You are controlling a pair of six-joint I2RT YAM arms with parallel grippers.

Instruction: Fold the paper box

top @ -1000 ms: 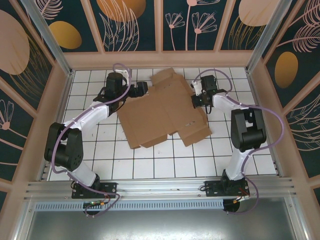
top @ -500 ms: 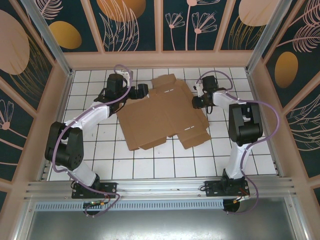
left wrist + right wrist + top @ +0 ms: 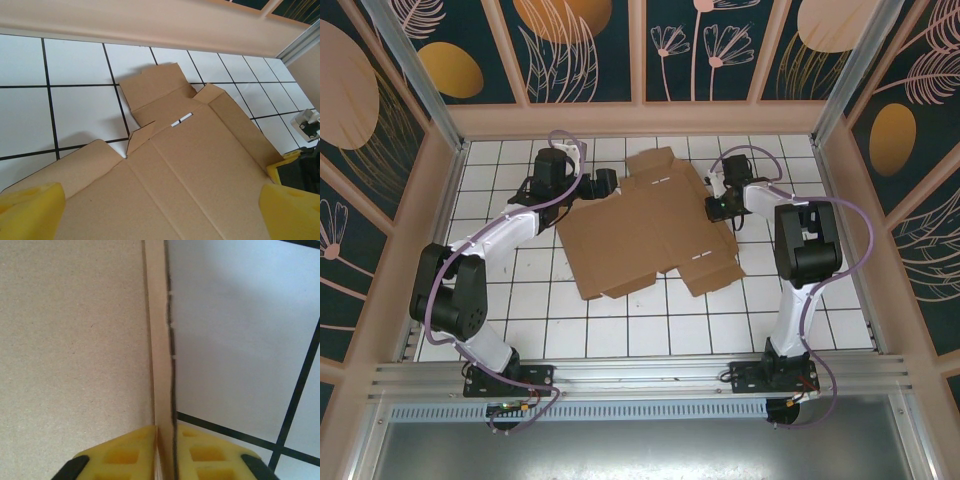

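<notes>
The paper box (image 3: 650,225) lies as a flat brown cardboard sheet on the white tiled floor, its flaps and slots spread out. My left gripper (image 3: 605,182) hovers open over the sheet's far left part. In the left wrist view its yellow fingertips (image 3: 30,210) stand wide apart above the paper box (image 3: 200,170), touching nothing. My right gripper (image 3: 715,207) sits at the sheet's right edge. In the right wrist view the gripper (image 3: 166,450) is shut on the raised edge of the paper box (image 3: 159,365).
A wooden wall (image 3: 640,118) runs close behind the sheet, and side walls (image 3: 845,200) close in the floor. Bare tiles (image 3: 650,325) stretch between the sheet and the arm bases. The right arm's elbow (image 3: 805,240) rises to the right of the box.
The sheet has shifted a little and its far flap lies flatter. The right arm's elbow swung toward the back, its gripper staying at the right edge. The left arm barely moved.
</notes>
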